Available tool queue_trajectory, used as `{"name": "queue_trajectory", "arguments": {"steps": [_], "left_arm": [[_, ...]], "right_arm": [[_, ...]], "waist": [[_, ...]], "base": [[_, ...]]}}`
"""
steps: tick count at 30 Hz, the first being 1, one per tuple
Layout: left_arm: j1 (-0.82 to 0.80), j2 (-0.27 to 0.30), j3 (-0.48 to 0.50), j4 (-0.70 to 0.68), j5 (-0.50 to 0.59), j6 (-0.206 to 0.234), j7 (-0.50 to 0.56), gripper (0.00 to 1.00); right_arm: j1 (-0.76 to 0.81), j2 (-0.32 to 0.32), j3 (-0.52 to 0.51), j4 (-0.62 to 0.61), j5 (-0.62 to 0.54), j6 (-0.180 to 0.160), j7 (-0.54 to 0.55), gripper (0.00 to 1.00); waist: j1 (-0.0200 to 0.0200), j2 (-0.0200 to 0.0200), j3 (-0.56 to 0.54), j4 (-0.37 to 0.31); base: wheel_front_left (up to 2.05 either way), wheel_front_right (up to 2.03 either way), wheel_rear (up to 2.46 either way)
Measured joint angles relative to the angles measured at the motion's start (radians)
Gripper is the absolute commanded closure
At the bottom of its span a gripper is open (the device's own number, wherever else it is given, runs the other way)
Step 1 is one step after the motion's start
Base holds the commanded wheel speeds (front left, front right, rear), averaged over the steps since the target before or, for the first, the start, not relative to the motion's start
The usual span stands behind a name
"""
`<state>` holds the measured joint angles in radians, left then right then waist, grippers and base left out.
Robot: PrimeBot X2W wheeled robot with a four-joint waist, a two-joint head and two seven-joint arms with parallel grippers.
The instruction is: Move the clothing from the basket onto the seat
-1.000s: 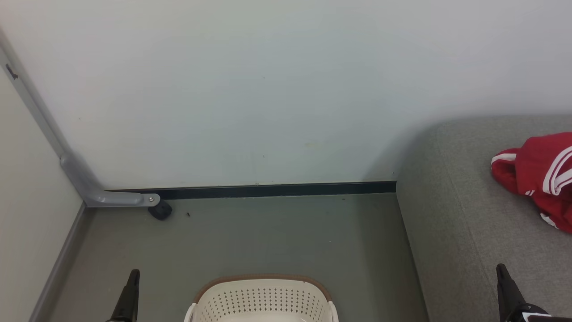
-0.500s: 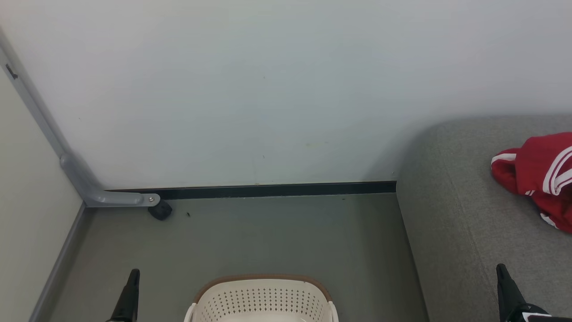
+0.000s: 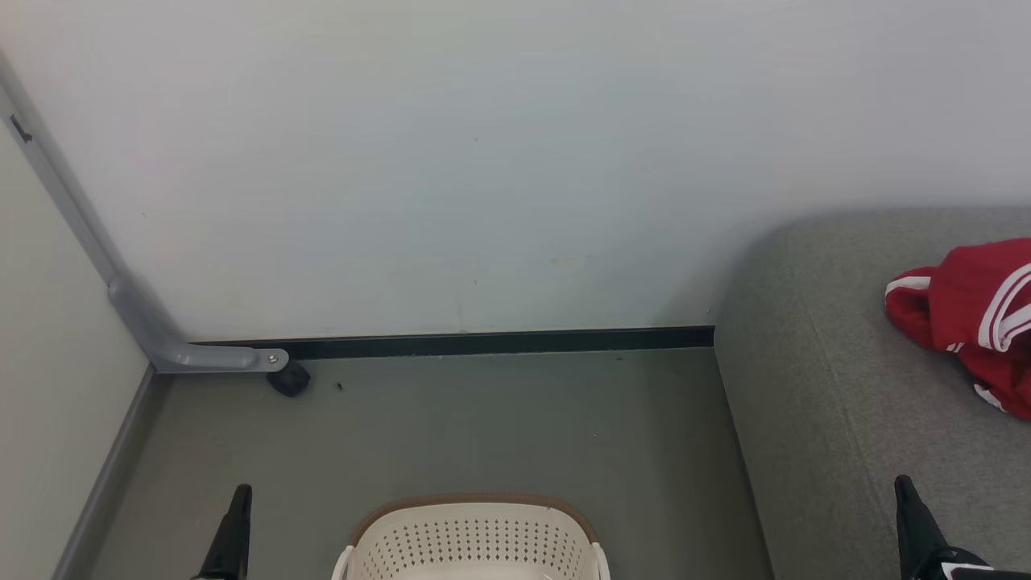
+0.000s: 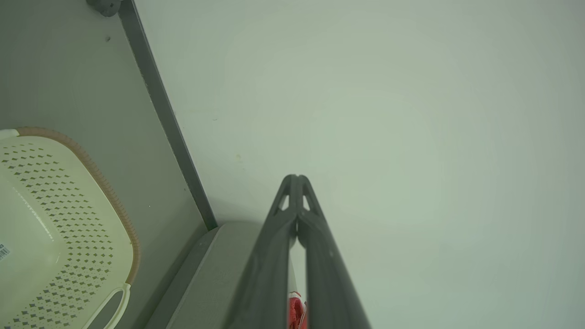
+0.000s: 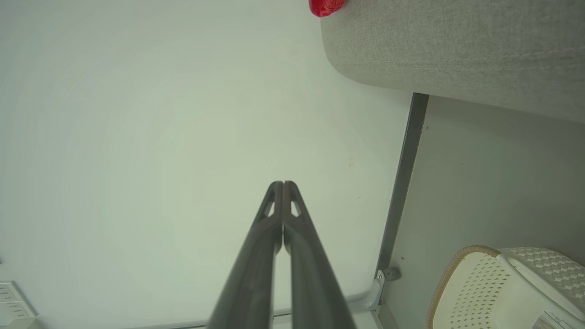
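**Left gripper (image 3: 241, 490) and right gripper (image 3: 903, 481) clenched empty; clothing (image 3: 976, 316) on seat (image 3: 838, 403)**

Both grippers have their fingers pressed together, holding nothing, low at either side of the basket (image 3: 475, 541) in the head view. The clothing is bright red fabric with white stripes and white trim, crumpled in a heap on the grey woven seat. The cream perforated basket, brown-rimmed, stands on the floor (image 3: 483, 419) beside the seat, well apart from the clothing.
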<state>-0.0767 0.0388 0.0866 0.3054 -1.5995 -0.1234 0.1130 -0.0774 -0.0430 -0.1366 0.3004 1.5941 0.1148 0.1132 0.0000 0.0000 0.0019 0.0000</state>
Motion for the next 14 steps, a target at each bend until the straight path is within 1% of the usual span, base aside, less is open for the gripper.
{"name": "queue_trajectory", "arguments": {"steps": [14], "left_arm": [[0.000, 0.000, 0.000, -0.001, 0.000, 0.000, 0.000, 1.00]], "right_arm": [[0.000, 0.000, 0.000, 0.000, 0.000, 0.000, 0.000, 1.00]], "waist": [[0.0000, 0.0000, 0.000, 0.000]], "base": [[0.00, 0.00, 0.00]]}}
